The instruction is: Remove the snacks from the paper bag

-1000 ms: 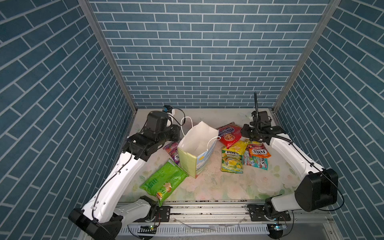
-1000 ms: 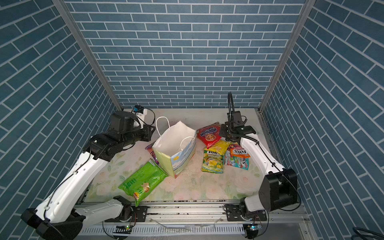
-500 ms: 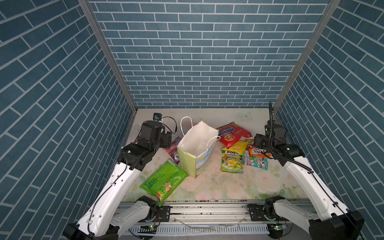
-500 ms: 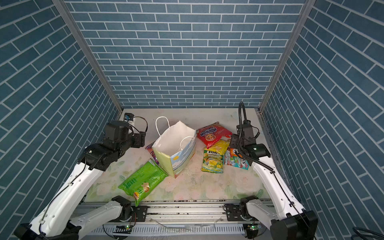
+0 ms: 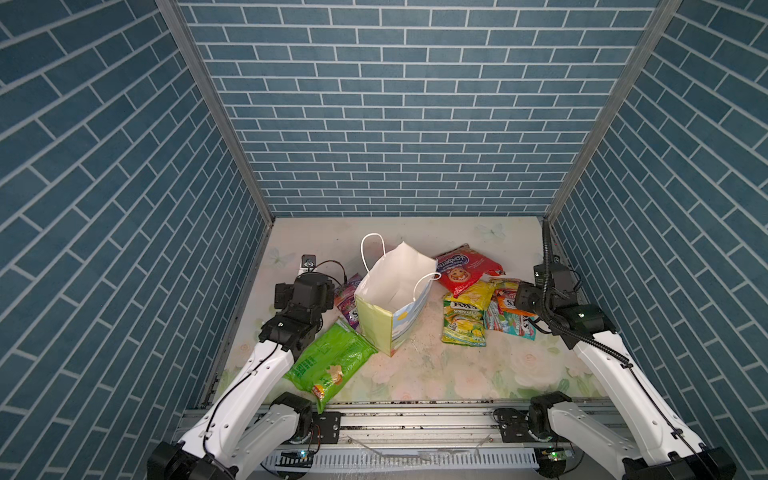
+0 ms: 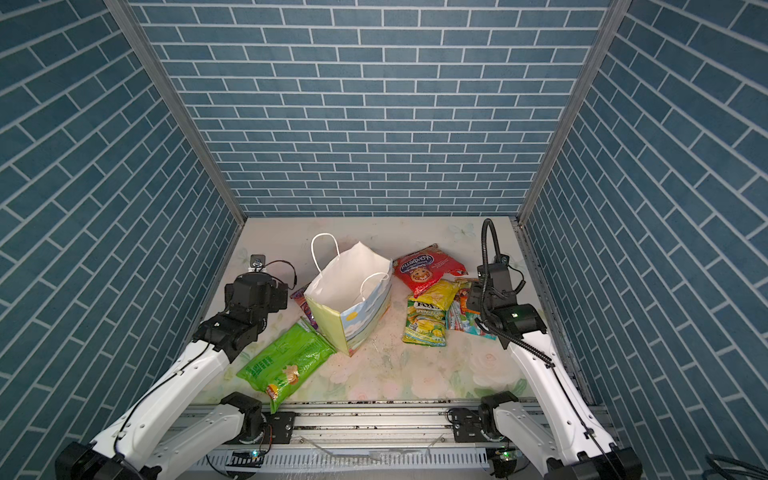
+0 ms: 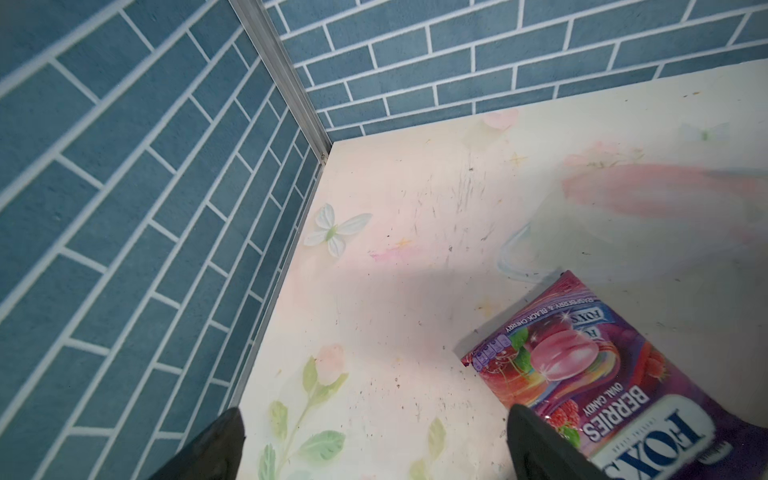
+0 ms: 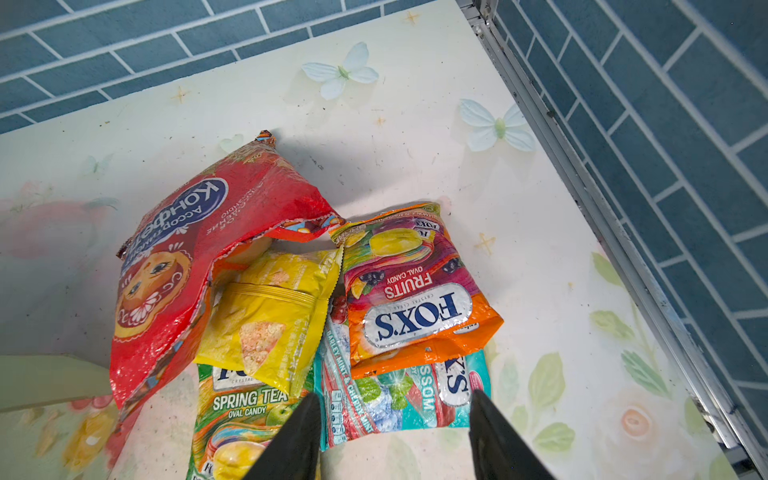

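Observation:
The paper bag (image 5: pixel 376 328) (image 6: pixel 332 328) stands upright mid-table with its mouth open; only white shows inside. Left of it lie the purple FOX'S pack (image 7: pixel 602 374) (image 5: pixel 347 301) and the green chip bag (image 5: pixel 332 365) (image 6: pixel 286 361). To its right, the red cookie pack (image 8: pixel 199 257) (image 5: pixel 465 270), a yellow pack (image 8: pixel 270 316), the Spring Tea pack (image 5: pixel 463 328) (image 8: pixel 245 415), an orange FOX'S pack (image 8: pixel 415 299) and a teal pack (image 8: pixel 395 399) overlap. My left gripper (image 7: pixel 374 424) is open and empty, held well above the table. My right gripper (image 8: pixel 395 397) hangs open above the teal pack.
Blue brick walls close in the table (image 5: pixel 436 374) on three sides, with metal corner posts. A metal rail (image 5: pixel 415 419) with both arm bases runs along the front edge. The left arm's wrist (image 5: pixel 305 293) is close to the left wall, and the right arm's wrist (image 5: pixel 552 291) close to the right wall.
Both arms have drawn back from the bag toward the side walls. The left jaws have spread wide beside the purple pack. The right jaws have widened too and moved from the red pack toward the teal one.

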{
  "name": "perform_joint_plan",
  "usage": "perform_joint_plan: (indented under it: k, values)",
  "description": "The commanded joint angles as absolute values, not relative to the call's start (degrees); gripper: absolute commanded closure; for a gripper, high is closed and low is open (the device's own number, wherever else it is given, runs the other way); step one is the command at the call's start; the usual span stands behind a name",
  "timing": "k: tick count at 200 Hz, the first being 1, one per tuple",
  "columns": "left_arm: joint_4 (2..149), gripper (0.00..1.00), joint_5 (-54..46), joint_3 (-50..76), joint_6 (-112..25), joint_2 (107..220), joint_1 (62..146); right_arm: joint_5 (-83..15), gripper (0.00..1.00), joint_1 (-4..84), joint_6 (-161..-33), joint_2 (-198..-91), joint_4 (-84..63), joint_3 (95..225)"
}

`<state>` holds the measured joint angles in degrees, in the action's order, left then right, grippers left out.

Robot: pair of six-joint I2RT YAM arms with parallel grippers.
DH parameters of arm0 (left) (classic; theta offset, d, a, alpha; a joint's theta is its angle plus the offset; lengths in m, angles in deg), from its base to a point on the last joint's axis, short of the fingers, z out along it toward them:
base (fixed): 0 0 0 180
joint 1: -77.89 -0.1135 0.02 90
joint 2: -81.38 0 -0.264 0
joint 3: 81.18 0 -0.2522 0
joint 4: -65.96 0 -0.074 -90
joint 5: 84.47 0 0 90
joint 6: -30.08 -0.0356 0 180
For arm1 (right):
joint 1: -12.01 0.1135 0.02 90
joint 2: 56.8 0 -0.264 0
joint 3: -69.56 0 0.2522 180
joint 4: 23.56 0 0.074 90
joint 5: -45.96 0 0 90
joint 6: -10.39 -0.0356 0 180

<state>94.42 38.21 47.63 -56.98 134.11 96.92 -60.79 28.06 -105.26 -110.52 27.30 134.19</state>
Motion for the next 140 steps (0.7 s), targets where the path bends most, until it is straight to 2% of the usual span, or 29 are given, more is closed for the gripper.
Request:
perform_joint_plan:
  k: [1,19,49,87,116,140]
  values:
    - [69.1,0.0,40.8,57.3,-61.6,135.2,95.1,-61.3,0.43,27.6,-105.9,-109.5,26.0,133.1]
    - [54.4,0.0,38.0,64.2,-61.9,139.4,92.3,-61.3,0.43,27.6,-105.6,-109.0,25.9,132.8]
    - [37.9,0.01,37.3,67.9,-62.5,148.7,88.9,-61.9,0.43,27.5,-104.3,-108.2,26.1,132.5]
    - [34.6,0.0,32.5,64.1,-65.2,158.4,87.7,-64.9,0.4,27.2,-102.5,-107.6,25.1,131.0]
    - [21.9,0.01,28.6,66.9,-67.6,166.7,87.7,-67.8,0.36,26.7,-101.0,-108.0,21.8,128.8]
    - [22.1,0.01,26.9,67.4,-67.0,166.4,87.2,-71.2,0.32,25.9,-99.2,-109.3,18.2,127.7]
